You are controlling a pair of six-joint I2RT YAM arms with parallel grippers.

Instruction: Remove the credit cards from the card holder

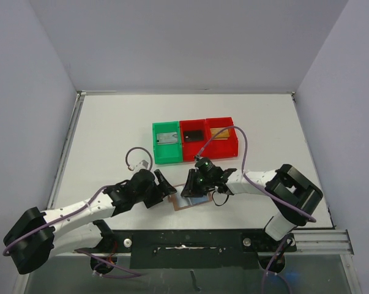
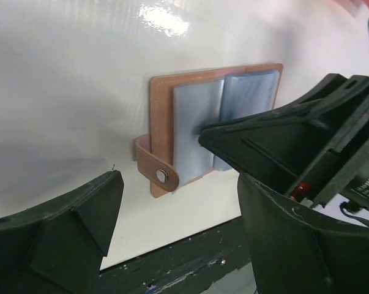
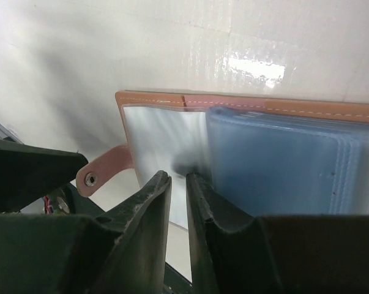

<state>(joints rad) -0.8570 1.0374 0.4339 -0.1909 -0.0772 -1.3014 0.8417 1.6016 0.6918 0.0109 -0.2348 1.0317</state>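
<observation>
The brown card holder (image 2: 161,104) lies open, flat, pale-blue sleeves (image 2: 193,122) up, snap tab (image 2: 155,166) out.

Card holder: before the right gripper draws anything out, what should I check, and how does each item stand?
1. Card holder lying open on the table, sleeves facing up: ok.
2. Snap tab unfastened and off the sleeves: ok.
3. Right gripper fingertips at the edge of the sleeves: ok.
4. Right gripper pinching a card: cannot tell; jaws nearly together.
5. Left gripper bracing the holder: not ok; open, gripping nothing.
6. Card visible inside a sleeve: cannot tell.
</observation>
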